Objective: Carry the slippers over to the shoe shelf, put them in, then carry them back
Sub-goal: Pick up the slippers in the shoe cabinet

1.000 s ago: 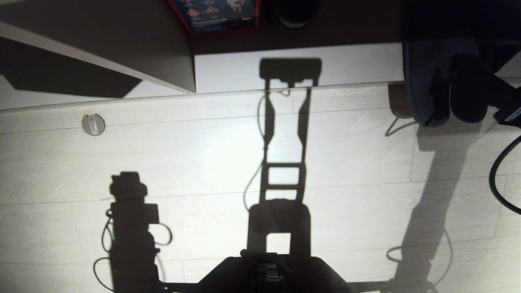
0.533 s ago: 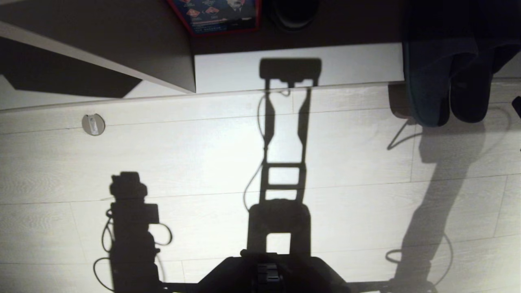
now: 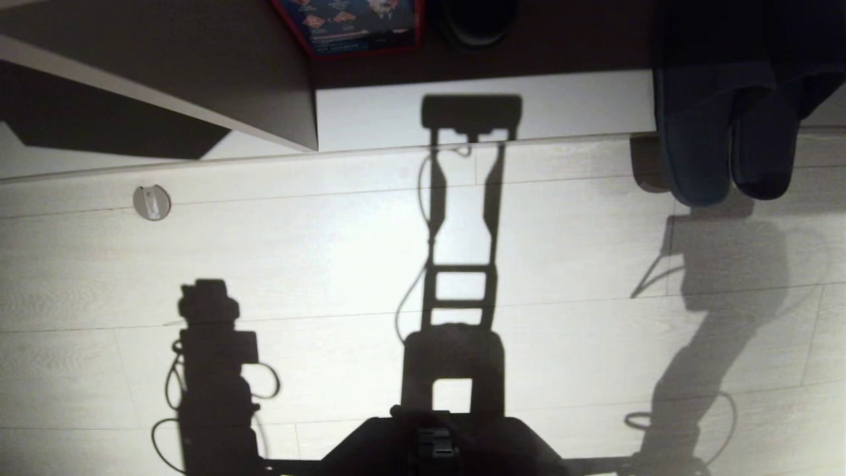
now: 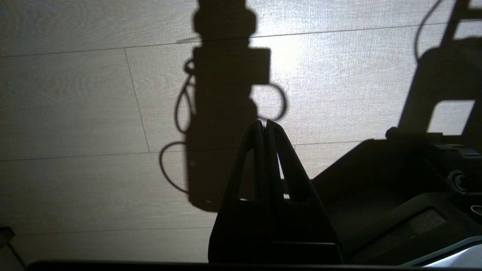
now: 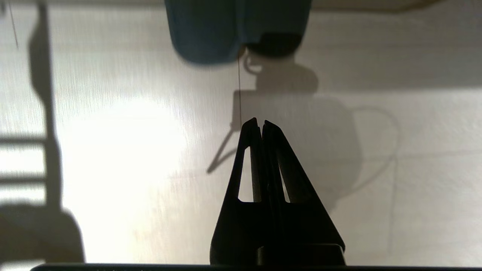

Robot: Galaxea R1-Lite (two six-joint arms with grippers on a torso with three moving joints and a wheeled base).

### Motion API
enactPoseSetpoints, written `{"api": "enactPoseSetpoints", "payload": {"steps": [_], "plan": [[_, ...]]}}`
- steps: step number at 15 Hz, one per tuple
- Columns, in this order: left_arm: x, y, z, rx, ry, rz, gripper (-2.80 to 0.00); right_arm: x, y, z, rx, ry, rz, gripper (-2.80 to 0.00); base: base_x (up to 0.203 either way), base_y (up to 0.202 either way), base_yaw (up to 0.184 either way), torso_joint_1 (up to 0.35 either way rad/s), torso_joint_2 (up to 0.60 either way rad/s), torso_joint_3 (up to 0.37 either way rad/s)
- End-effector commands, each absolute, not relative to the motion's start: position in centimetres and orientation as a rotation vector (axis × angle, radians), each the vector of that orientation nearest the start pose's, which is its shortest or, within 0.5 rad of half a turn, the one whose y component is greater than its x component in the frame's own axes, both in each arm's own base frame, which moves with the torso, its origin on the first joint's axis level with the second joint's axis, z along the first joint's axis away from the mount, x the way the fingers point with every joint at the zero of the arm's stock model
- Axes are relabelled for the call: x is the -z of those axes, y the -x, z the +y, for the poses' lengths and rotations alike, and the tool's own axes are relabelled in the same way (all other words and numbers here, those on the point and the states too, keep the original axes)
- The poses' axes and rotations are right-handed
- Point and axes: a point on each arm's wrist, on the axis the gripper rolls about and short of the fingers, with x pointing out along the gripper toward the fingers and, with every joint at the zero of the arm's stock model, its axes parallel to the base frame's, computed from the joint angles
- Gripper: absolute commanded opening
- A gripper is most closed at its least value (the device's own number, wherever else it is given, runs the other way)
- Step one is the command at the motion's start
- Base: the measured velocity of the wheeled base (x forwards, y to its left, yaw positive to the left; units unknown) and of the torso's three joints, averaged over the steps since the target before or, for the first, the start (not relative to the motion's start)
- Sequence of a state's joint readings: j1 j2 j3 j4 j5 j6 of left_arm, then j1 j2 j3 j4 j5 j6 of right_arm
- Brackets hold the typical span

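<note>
The two dark slippers lie side by side at the right end of the shoe shelf, their ends sticking out over its pale base board onto the floor. In the right wrist view the slippers are a short way ahead of my right gripper, which hangs shut and empty above the floor, apart from them. Neither gripper shows in the head view, only their shadows. My left gripper is parked over the floor beside the base, shut and empty.
A red-edged printed box and a dark rounded thing sit deeper in the shelf. A slanted divider board stands at its left. A round metal disc is set in the pale plank floor. My base fills the near edge.
My right gripper has let go of the slippers, drawn back out of the head view and shut. The slippers stay at the shelf's edge. The left arm has not moved.
</note>
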State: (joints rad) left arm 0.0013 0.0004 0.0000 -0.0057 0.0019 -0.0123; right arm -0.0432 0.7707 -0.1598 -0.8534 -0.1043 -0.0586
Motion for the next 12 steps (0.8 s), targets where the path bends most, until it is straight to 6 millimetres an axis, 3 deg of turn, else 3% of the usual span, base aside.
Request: {"api": "enactPoseSetpoints", "payload": {"steps": [1,9,12], "plan": [[-7.6,2.3,0.0,-0.003,0.012,-0.006,-2.8,-17.5,-4.0,-0.4,0.152,0.069,-0.264,-2.8,0.0,0.0,0.0,0.0,0.0,0.0],[-7.6,2.3,0.0,-0.005,0.012,-0.005,-2.8,-11.1,0.6,-0.2,0.09,0.101,-0.105,-2.8,0.0,0.0,0.0,0.0,0.0,0.0],[-7.6,2.3,0.0,-0.003,0.012,-0.006,-2.8,-10.3,1.0,-0.2,0.062,0.094,-0.075,-2.8,0.0,0.0,0.0,0.0,0.0,0.0]]}}
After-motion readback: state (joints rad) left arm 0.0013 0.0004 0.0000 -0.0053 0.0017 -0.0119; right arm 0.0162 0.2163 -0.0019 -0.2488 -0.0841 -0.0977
